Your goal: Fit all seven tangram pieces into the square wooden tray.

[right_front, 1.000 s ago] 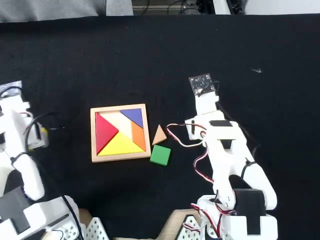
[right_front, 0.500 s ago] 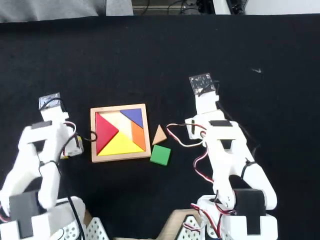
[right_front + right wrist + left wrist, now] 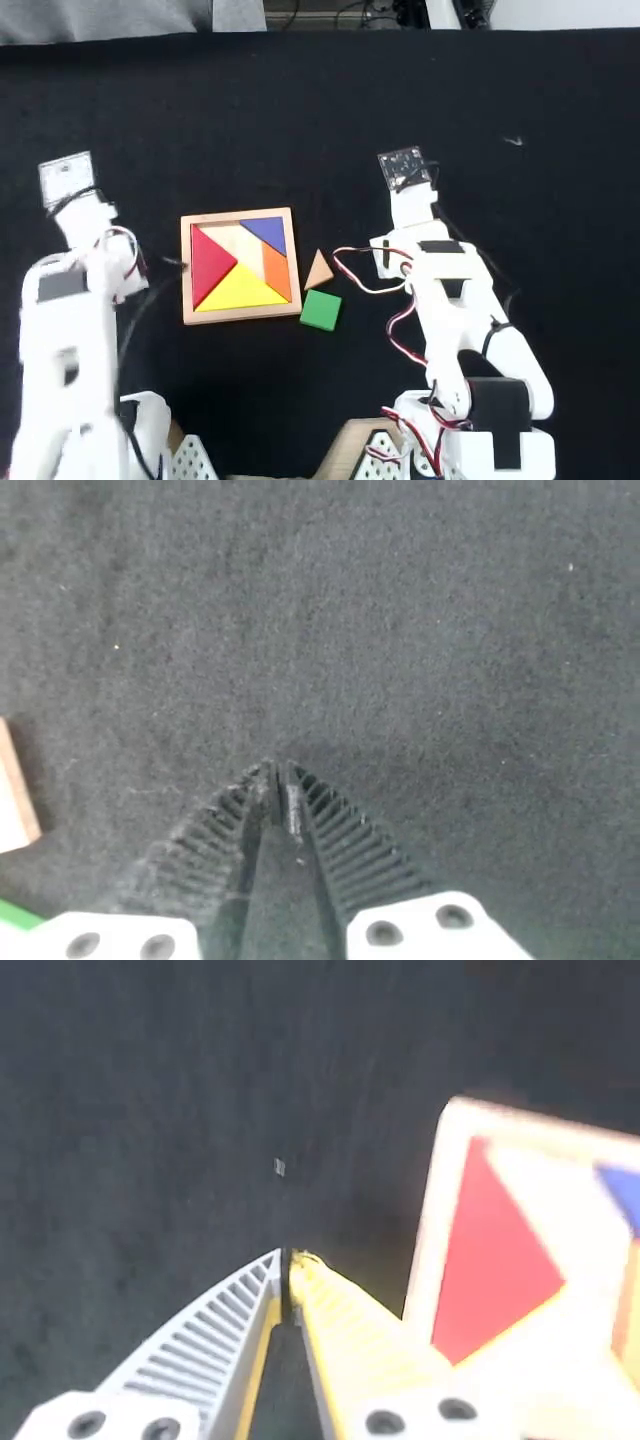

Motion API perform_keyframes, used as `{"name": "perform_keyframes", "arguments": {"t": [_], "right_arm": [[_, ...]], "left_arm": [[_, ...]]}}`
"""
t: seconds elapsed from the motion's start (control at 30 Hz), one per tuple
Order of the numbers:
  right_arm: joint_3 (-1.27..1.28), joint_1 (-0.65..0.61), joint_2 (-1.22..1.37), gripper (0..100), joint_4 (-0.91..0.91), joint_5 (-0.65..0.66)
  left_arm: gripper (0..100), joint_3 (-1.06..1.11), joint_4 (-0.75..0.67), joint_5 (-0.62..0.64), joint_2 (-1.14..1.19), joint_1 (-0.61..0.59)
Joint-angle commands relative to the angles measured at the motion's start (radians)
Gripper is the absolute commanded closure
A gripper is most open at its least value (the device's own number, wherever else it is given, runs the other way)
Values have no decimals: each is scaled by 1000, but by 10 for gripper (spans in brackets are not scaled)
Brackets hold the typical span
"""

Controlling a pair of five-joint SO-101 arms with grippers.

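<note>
- Wooden square tray [image 3: 186, 270] lies flat on a black cloth table [image 3: 300, 120], between the two arms and closer to the left arm.
- Inside the tray sit a red triangle [image 3: 210, 265], a yellow triangle [image 3: 245, 290], a blue triangle [image 3: 265, 232] and an orange parallelogram [image 3: 277, 272]. A pale patch lies among them; I cannot tell whether it is bare tray floor or an unpainted piece.
- Two pieces lie outside, on the cloth between the tray and the right arm: a tan triangle [image 3: 318, 271] just beside the tray's right rim, and a green square [image 3: 321, 310] off its near right corner. They lie so close that I cannot tell if they touch.
- Left gripper [image 3: 287, 1270] hangs over bare cloth just beside the tray's left rim, its fingers pressed together on nothing.
- Right gripper [image 3: 272, 780] sits over bare cloth near the tan triangle, fingers likewise together and empty.
- Judging by look, the loose pieces are thin, light, stiff wood with smooth faces, likely to slide on the cloth when nudged.
- Best hold for the green square is probably across two parallel sides. The triangle's slanted sides could squirt out of a pinch, so a hold from long edge to opposite corner looks safer.
</note>
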Motion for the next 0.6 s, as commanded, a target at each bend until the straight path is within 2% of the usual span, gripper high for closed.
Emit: {"name": "perform_keyframes", "arguments": {"t": [0.0,0.1,0.2,0.33,0.47,0.57], "right_arm": [[-36,-17,5,987,-21,5],[-36,-17,5,987,-21,5],[-36,-17,5,987,-21,5],[-36,-17,5,987,-21,5],[-31,-17,5,987,-17,5],[15,-17,4,987,-21,5]], "left_arm": [[971,272,-184,9,-420,4],[971,503,-298,9,-646,36],[971,696,-338,9,-873,67],[971,687,-115,11,-1076,77],[971,688,-17,11,-1014,87],[971,691,152,14,-967,85]]}}
